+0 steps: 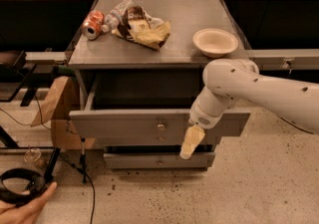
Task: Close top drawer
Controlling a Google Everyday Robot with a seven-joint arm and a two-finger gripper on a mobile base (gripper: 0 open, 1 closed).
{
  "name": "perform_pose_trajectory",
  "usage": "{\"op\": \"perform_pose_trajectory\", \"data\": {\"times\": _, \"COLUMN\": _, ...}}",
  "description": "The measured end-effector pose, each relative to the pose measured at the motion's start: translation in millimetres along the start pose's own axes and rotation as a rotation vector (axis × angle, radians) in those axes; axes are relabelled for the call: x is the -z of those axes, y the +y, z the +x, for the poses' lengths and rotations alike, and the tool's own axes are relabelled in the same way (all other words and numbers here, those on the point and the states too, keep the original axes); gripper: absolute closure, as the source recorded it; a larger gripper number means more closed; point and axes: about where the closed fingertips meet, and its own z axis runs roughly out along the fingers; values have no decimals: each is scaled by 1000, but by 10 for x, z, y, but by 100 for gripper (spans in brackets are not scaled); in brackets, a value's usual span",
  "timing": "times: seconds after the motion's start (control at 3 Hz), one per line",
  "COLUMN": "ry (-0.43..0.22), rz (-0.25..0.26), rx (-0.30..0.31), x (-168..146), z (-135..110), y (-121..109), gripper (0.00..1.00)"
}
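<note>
Camera view, nearest first: at the lower left corner a person's hand (23, 211) holds a black ring-shaped object (15, 191) above the speckled floor (249, 188).

Beyond it, the tool (191, 142) hangs pointing down in front of the grey table's drawers, right of the centre knob (160, 127) and across the lower edge of the top drawer (124, 123). Whether the tool is spread or pressed together cannot be told, and contact with the drawer front cannot be made out. The white arm (264, 91) comes in from the right, its wrist overlapping the right part of that front.

The top drawer stands partly pulled out, its wide grey front forward of the frame, with a dark opening above it. Below sits a lower drawer (149, 160), set further back. A cardboard box (55, 111) leans just left of the drawers.

On the table (189, 16) lie a cream bowl (215, 42) at the right front, a crumpled snack bag (143, 28) near the middle, and an orange can (93, 24) beside a clear bottle (116, 13) to the left.
</note>
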Motion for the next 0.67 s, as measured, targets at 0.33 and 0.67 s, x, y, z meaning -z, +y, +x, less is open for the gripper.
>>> {"op": "perform_pose_trajectory", "data": {"times": 0.33, "ry": -2, "rz": 3, "rx": 2, "x": 4, "z": -4, "y": -3, "gripper": 0}}
{"op": "perform_pose_trajectory", "data": {"times": 0.67, "ry": -6, "rz": 10, "rx": 6, "x": 9, "z": -25, "y": -44, "gripper": 0}}
